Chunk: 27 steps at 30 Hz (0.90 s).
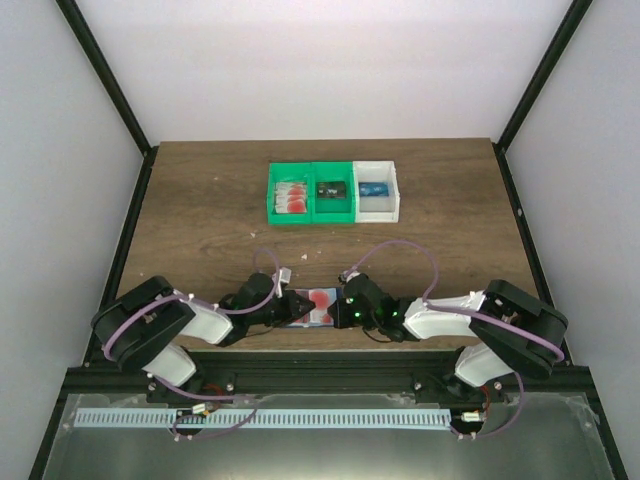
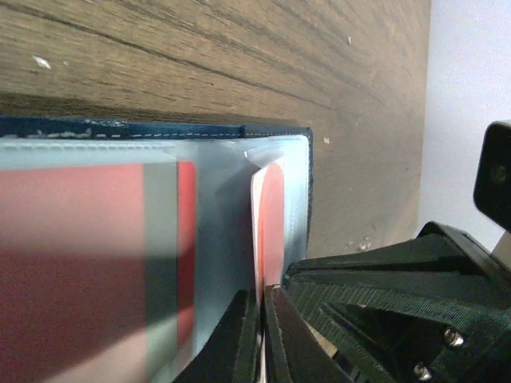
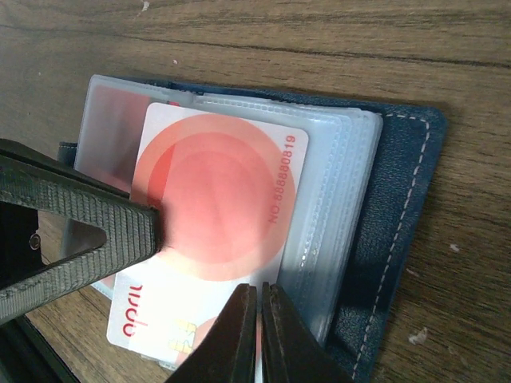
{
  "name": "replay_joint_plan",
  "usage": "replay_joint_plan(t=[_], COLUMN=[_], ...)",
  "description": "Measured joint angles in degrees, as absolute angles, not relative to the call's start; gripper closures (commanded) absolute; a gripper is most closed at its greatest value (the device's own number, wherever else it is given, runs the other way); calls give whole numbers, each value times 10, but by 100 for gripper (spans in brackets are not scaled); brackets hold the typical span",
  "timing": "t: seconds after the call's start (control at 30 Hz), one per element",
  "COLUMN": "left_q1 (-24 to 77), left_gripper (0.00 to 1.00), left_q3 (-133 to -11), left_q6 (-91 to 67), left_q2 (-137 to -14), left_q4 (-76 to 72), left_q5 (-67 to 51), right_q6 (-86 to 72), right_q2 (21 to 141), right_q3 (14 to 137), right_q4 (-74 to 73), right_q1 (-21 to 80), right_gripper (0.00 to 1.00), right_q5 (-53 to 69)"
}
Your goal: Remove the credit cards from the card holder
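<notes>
On the wooden table (image 1: 200, 200), the credit card (image 2: 273, 215) in the card holder (image 3: 403, 207) is clamped by the left gripper (image 2: 261, 299); the right gripper (image 3: 257, 291) is pressed together at the holder's edge.

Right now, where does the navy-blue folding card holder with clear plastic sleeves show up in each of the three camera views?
Top external: navy-blue folding card holder, low centre of the picture.
Left wrist: across the left and middle, navy edge on top.
Right wrist: centre, navy cover at right.
Shared landmark: its red-and-white plastic card.
</notes>
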<state>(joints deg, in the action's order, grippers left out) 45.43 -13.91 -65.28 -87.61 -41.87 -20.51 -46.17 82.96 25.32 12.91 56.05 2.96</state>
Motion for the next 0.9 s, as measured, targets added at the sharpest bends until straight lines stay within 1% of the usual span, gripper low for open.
replay_joint_plan(t=[0.17, 0.3, 0.63, 0.77, 0.9], left_q1=[455, 456, 449, 443, 434], left_gripper=[100, 100, 100, 100, 100], left_q3=[-143, -142, -165, -169, -184], left_q6=[-641, -633, -587, -568, -535], left_q2=[-869, -830, -683, -615, -533], left_q4=[-408, -372, -183, -124, -72], left_q5=[-202, -189, -115, -111, -153], right_q6=[-462, -462, -459, -447, -404], right_q2=[828, 826, 818, 788, 693], right_q3=[253, 251, 249, 249, 252], right_q4=[127, 125, 116, 91, 57], right_q1=[561, 561, 560, 560, 559], right_gripper=[95, 95, 95, 90, 83], right_q5=[28, 28, 24, 24, 32])
